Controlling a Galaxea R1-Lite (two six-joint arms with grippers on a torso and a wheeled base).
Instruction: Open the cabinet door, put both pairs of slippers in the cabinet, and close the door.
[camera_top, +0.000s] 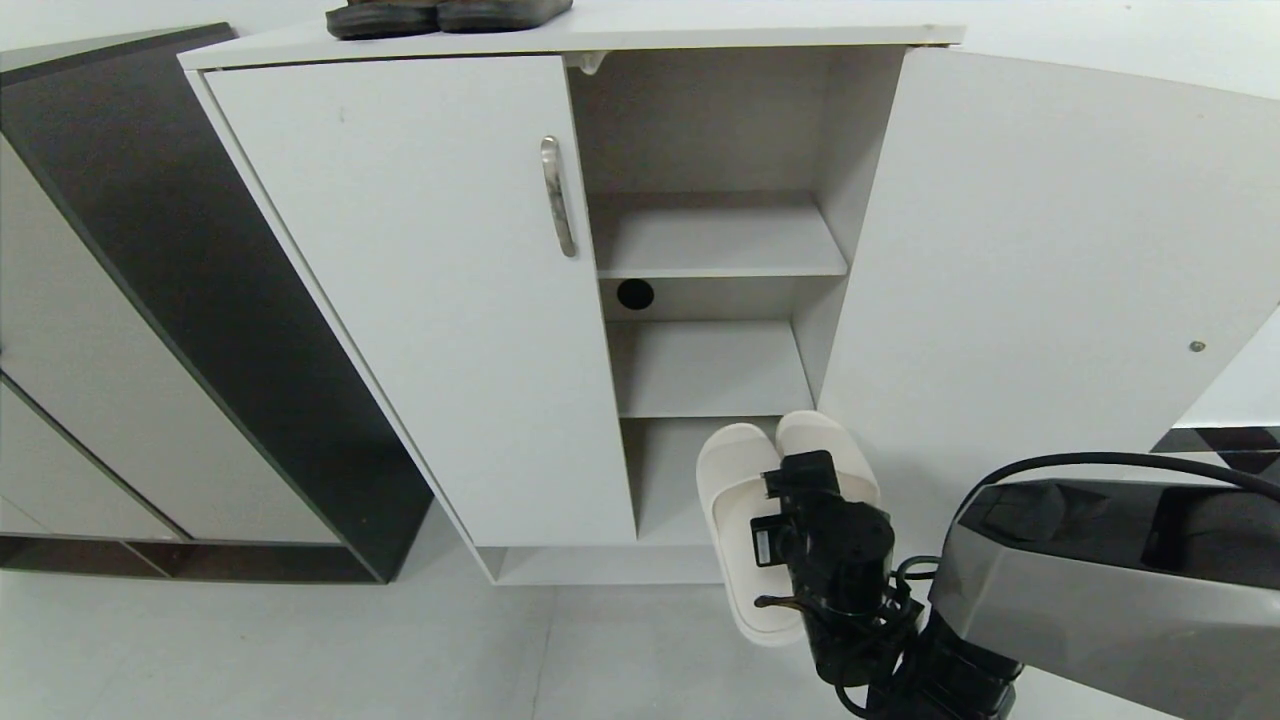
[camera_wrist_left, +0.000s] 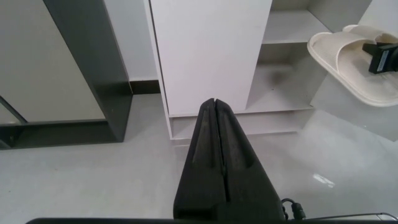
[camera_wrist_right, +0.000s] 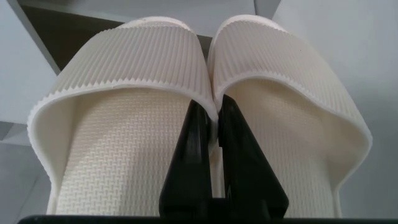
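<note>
Black right gripper (camera_wrist_right: 214, 118) pinches tight on the inner edges of the white slippers (camera_wrist_right: 124, 149), which stick out past it toward the cabinet's (camera_top: 420, 300) bottom shelf (camera_top: 665, 490). The cabinet's right door (camera_top: 1050, 250) stands open. The left gripper (camera_wrist_left: 214, 106), closed on nothing, sits low before the cabinet.

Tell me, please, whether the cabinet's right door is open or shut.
Open. The right door stands swung wide, showing the shelves; the left door is shut. The right gripper holds white slippers before the opening.
</note>
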